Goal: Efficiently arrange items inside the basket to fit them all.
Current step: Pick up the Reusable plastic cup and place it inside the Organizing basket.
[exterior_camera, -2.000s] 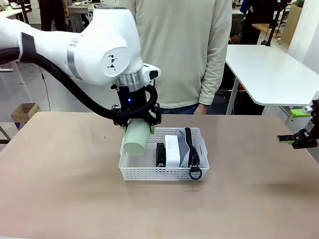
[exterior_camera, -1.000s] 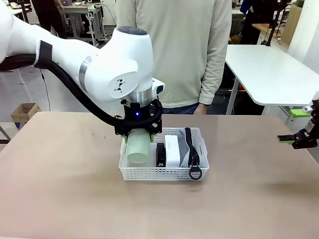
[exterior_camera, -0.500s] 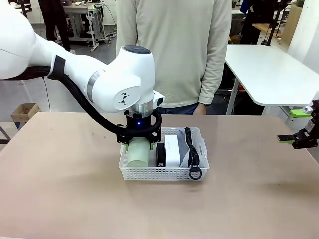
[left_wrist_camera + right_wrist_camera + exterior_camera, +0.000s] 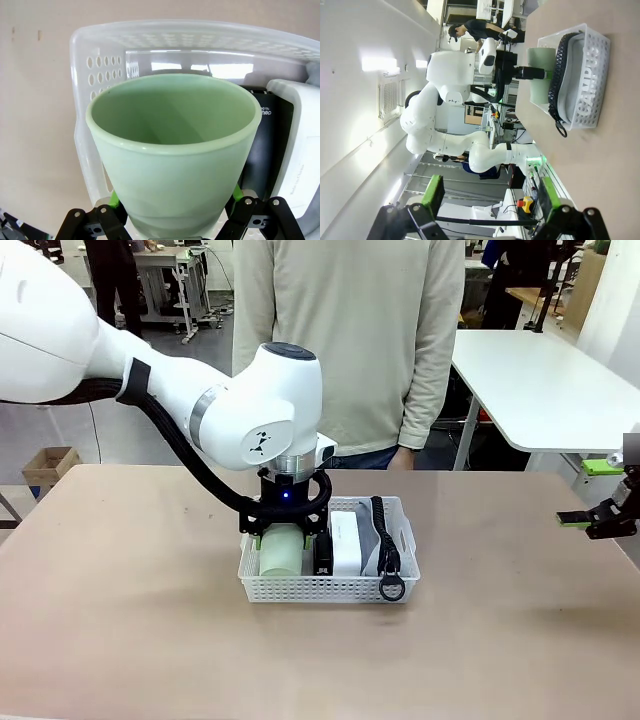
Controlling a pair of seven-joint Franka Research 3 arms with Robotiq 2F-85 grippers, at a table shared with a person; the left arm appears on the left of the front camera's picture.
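- Pale green cup (image 4: 281, 549) sits clamped in our left end effector (image 4: 284, 532), lying on its side, low in the 9 o'clock end of the white basket (image 4: 325, 589).
- Seen through our left wrist view, the cup's mouth points along the fingers toward the basket's far wall, so its long axis runs 12 to 6 across the basket's short side.
- At the cup's 3 o'clock, just beside it, we see the black stapler (image 4: 322, 551), then the white box (image 4: 346, 541), then the grey pouch (image 4: 584, 80) with its black strap (image 4: 384, 540) on edge at the far end.
- Our right end effector (image 4: 600, 520) hangs with fingers apart and empty, well off at 3 o'clock over the desk (image 4: 120, 620).
- We judge that release is next, since the cup has nowhere further to travel.
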